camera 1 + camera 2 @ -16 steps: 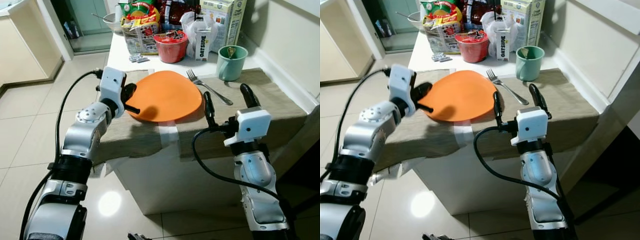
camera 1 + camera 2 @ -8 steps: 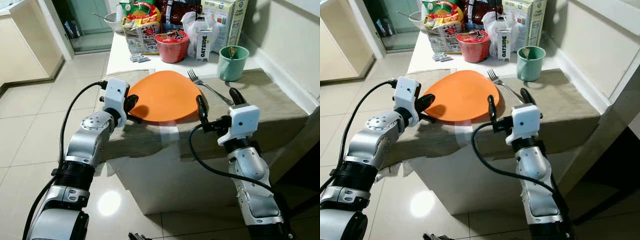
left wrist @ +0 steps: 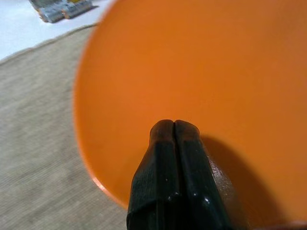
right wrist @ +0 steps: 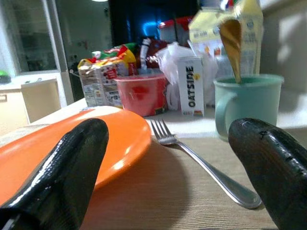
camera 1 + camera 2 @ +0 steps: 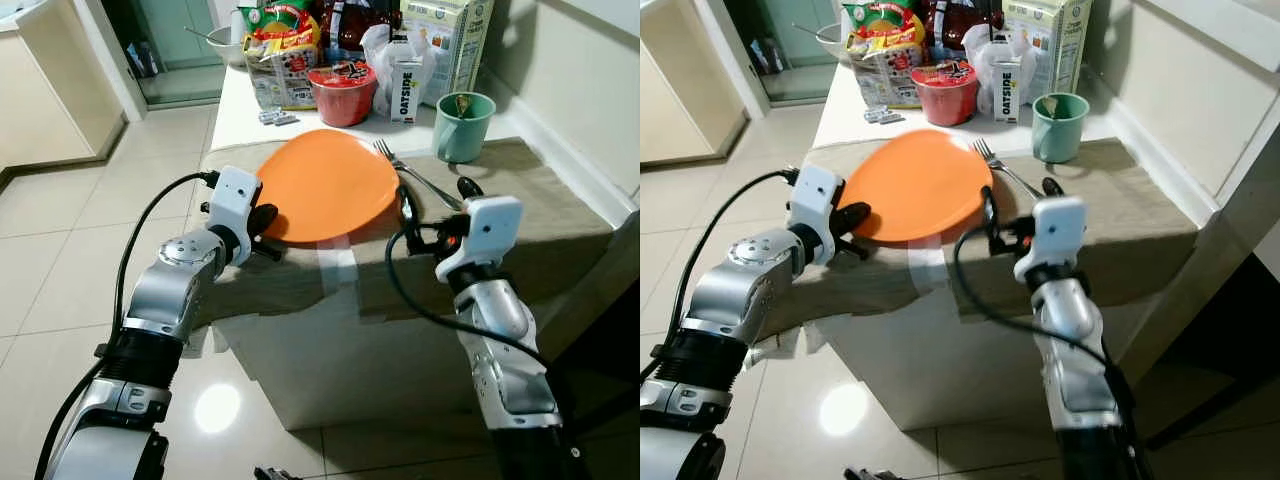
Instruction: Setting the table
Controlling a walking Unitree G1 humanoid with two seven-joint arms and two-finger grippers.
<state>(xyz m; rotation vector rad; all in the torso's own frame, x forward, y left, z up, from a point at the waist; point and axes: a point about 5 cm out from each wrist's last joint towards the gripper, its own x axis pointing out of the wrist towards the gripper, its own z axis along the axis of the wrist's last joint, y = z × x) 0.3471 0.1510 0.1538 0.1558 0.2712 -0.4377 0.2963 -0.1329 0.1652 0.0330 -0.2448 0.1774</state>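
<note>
Your left end effector is pressing on the orange plate at the near corner of the surface.

Through the head cameras you are seeing the plate tilting up off the beige cloth, its near left rim pressed down by the left end effector, while your right end effector is hovering spread open between the plate's right edge and the fork. The green mug is holding a spoon; the red bowl is sitting behind the plate. Through the left wrist camera you are looking at fingers pressed together over the plate's rim. Through the right wrist camera the fingers are standing wide apart, holding nothing, framing the fork and mug. Compared with a second ago, the plate is sitting further back and more raised, and the right end effector is closer to it.
</note>
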